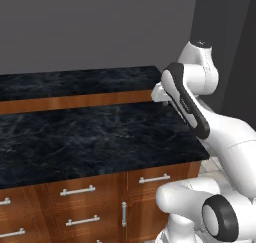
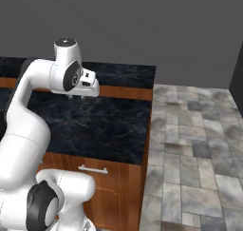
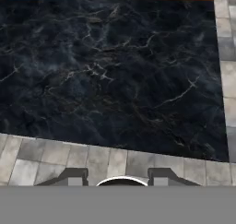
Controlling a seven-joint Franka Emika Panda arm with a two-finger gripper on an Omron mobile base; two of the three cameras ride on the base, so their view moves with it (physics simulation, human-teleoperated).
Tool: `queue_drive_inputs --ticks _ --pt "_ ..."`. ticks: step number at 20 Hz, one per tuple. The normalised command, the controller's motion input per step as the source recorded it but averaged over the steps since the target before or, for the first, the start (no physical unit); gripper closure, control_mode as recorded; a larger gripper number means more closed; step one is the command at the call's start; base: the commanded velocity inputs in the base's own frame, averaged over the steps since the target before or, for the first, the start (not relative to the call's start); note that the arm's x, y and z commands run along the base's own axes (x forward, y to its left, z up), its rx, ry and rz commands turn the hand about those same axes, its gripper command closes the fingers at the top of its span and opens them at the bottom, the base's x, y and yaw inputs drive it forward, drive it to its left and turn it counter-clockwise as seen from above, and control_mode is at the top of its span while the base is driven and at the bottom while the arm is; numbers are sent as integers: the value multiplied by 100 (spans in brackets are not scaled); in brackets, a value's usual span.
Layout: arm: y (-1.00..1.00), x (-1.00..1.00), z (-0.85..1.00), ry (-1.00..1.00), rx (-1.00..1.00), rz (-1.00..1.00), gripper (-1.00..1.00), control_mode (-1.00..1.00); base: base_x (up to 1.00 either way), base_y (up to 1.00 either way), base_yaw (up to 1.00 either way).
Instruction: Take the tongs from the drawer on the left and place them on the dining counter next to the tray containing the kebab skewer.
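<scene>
Around the narrow cabinet door: wall, floor and woodwork

We see a narrow cabinet door of reddish-brown wood with an upright silver handle. Just above it sits a closed small drawer front with a level silver bar. Further right of the door, and lower, we find a tiled floor of grey and beige stone squares, mottled and uneven in tone, spreading away to the room's far side. Well above and behind the door rises a plain grey wall, bare and evenly lit. To the door's upper right we make out a darker wall panel set forward of that grey wall.
</scene>
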Motion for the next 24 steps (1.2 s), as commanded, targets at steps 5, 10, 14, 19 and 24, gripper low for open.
queue_drive_inputs --ticks 5,10,14,19,24 --pt "37 -25 -2 0 -10 8 -100 -100 0 0 0" --pt "62 -53 -1 -2 -19 15 -100 -100 0 0 0" --pt "62 -65 0 -9 -21 19 -100 -100 0 0 0" --pt "86 -67 -11 -9 -31 26 -100 -100 0 0 0" --pt "86 -58 -25 -4 -27 31 -100 -100 0 0 0"
